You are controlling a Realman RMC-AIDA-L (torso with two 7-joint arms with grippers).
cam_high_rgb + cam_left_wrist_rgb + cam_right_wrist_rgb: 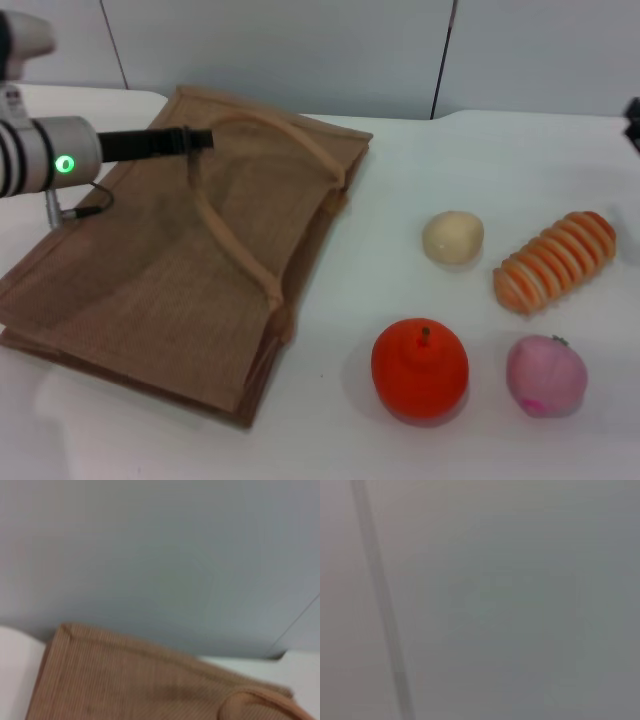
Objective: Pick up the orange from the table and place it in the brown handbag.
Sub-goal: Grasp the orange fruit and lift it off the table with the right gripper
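Note:
The orange (420, 367), red-orange with a short dark stem, sits on the white table (400, 180) at the front right, free of both grippers. The brown handbag (170, 270) lies flat on the left; it also shows in the left wrist view (125, 680). Its rope handle (230, 235) loops up from the bag's right edge to my left gripper (203, 140), which is over the bag's far part and looks shut on the handle's top. Of my right gripper only a dark bit (634, 118) shows at the far right edge.
A cream round item (453, 237), a ribbed orange-and-cream bread-like item (556, 261) and a pink round fruit (546, 375) lie around the orange. A grey wall stands behind the table. The right wrist view shows only a grey surface.

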